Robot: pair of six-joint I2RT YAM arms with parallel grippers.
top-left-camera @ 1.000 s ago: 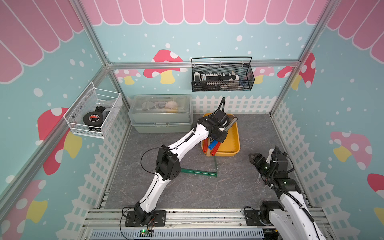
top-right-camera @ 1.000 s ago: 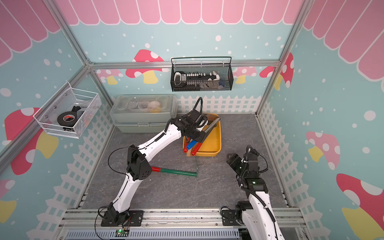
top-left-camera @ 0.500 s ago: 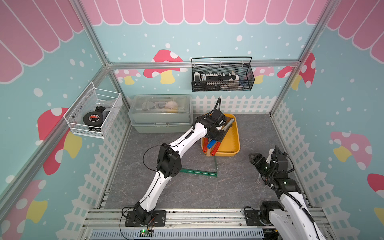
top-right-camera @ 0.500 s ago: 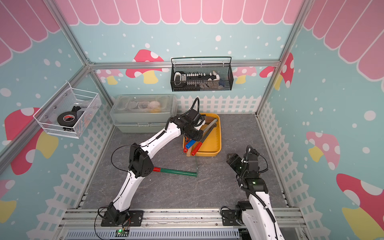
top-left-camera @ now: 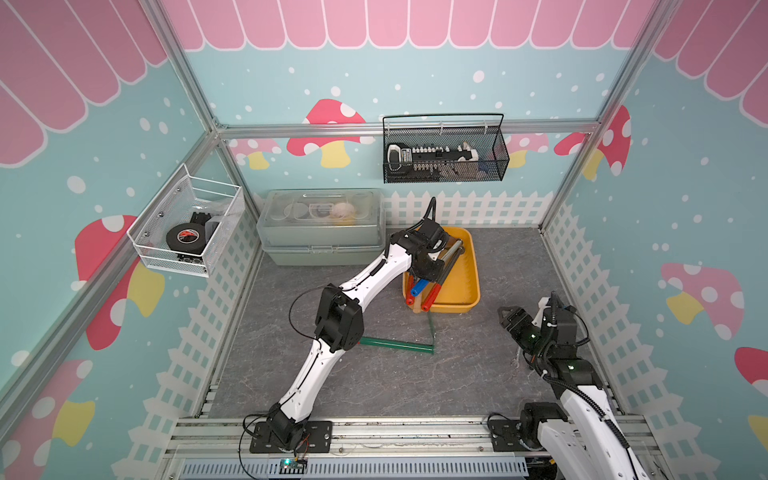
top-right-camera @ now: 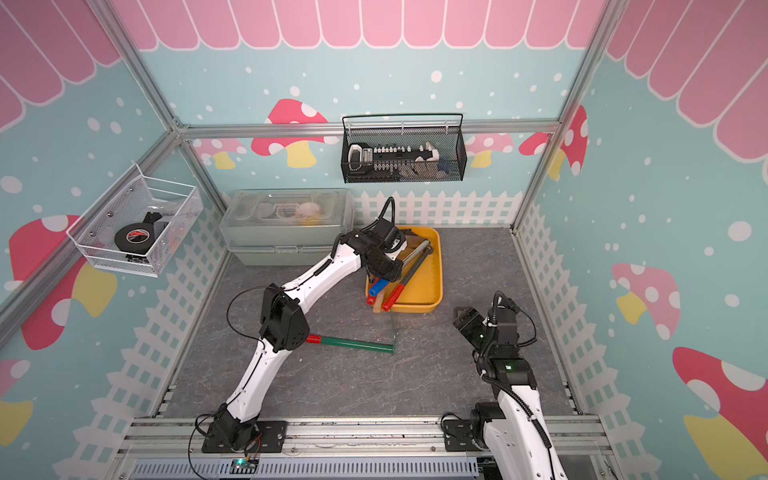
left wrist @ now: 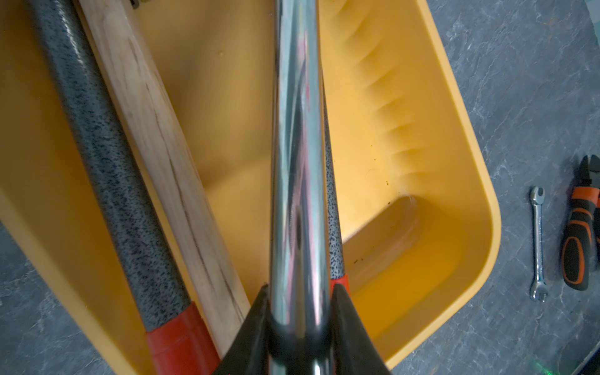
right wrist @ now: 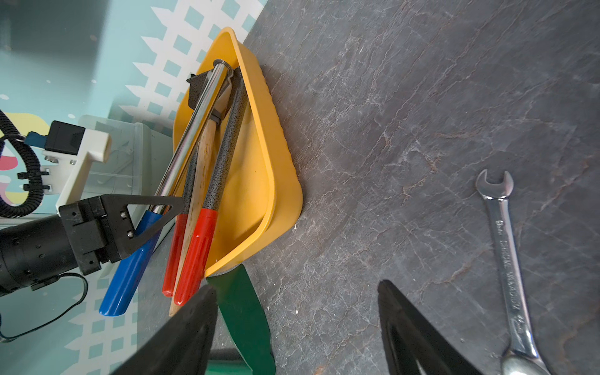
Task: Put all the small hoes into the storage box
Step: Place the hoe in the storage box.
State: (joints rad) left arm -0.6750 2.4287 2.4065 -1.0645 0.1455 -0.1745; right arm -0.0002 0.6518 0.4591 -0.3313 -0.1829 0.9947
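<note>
Box point(top-left-camera: 476, 270) yellow, floor point(top-left-camera: 415, 386) veined grey. One shaft point(left wrist: 297, 130) chrome, blue grip point(right wrist: 130, 269); speckled shafts point(left wrist: 107, 162) grey-black, red grips point(left wrist: 178, 341).

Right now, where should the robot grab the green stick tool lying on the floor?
Grip the green tool mid-handle, coming straight down with the pincer across it. The round handle lies flat with bare floor on both sides there. Its red end sits right by the left arm's elbow, and the blade is flat and thin.

tray point(left wrist: 373, 97): smooth plastic | shaft point(left wrist: 297, 130): glossy chrome metal | handle point(left wrist: 146, 130): matt grainy wood | wrench point(right wrist: 506, 253): polished metal | floor point(right wrist: 422, 130): matt stone-look
</note>
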